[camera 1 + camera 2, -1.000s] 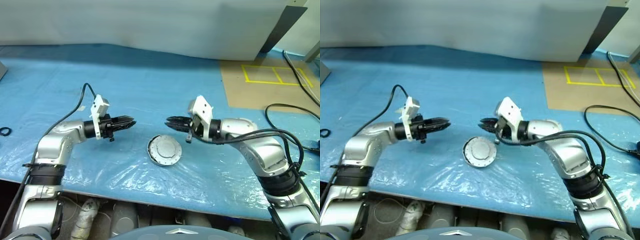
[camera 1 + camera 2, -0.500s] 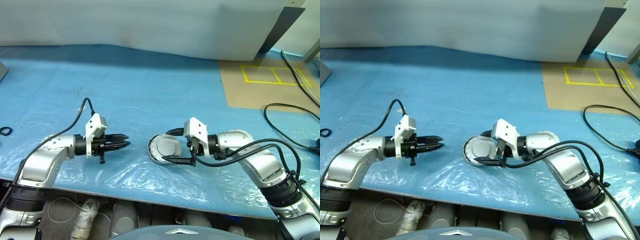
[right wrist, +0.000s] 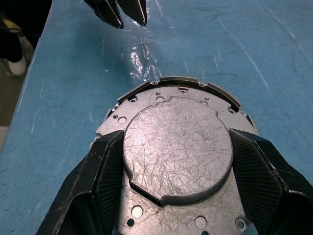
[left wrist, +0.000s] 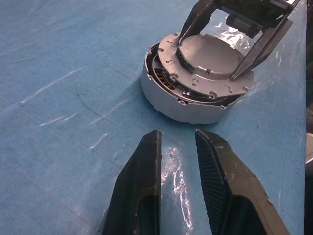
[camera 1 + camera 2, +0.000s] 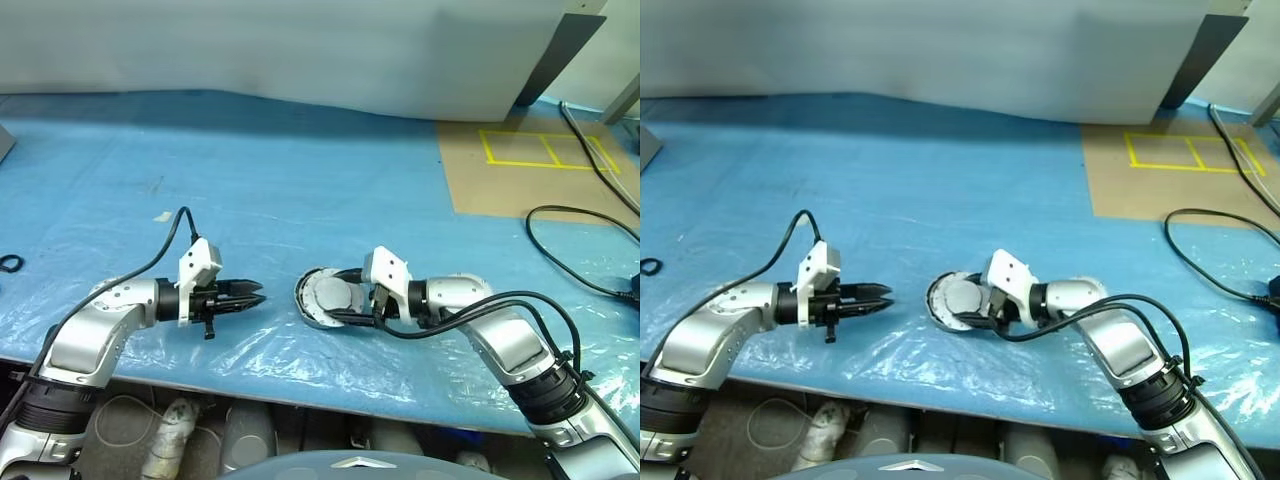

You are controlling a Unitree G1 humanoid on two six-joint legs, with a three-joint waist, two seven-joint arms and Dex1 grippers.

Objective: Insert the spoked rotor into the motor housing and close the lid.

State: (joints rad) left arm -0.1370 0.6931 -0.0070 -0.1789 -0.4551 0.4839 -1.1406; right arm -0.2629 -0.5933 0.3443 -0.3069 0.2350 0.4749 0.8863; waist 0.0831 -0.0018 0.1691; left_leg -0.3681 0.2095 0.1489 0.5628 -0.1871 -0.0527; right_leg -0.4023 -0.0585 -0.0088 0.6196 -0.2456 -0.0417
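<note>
The motor housing (image 5: 308,305) sits on the blue sheet near the table's front edge. The gray lid (image 4: 208,58) lies on top, slightly askew, so copper windings (image 4: 164,78) show in a gap at one side. The spoked rotor is hidden. My right gripper (image 3: 176,134) reaches in from the right, shut on the lid, with one finger against each side of its raised hub (image 5: 333,294). My left gripper (image 5: 260,293) hovers low a short way left of the housing and points at it. Its fingers (image 4: 146,176) are open by a narrow gap with nothing between them.
Wrinkled blue plastic (image 5: 300,180) covers the table. Its front edge (image 5: 300,385) runs just below the arms. A small black ring (image 5: 8,263) lies at the far left. Black cables (image 5: 580,225) loop at the right, near a brown board with yellow tape (image 5: 545,150).
Both arms have sunk toward the table. My right gripper opened wide, came down over the lid and closed in on its hub. The left gripper drew back toward the front edge.
</note>
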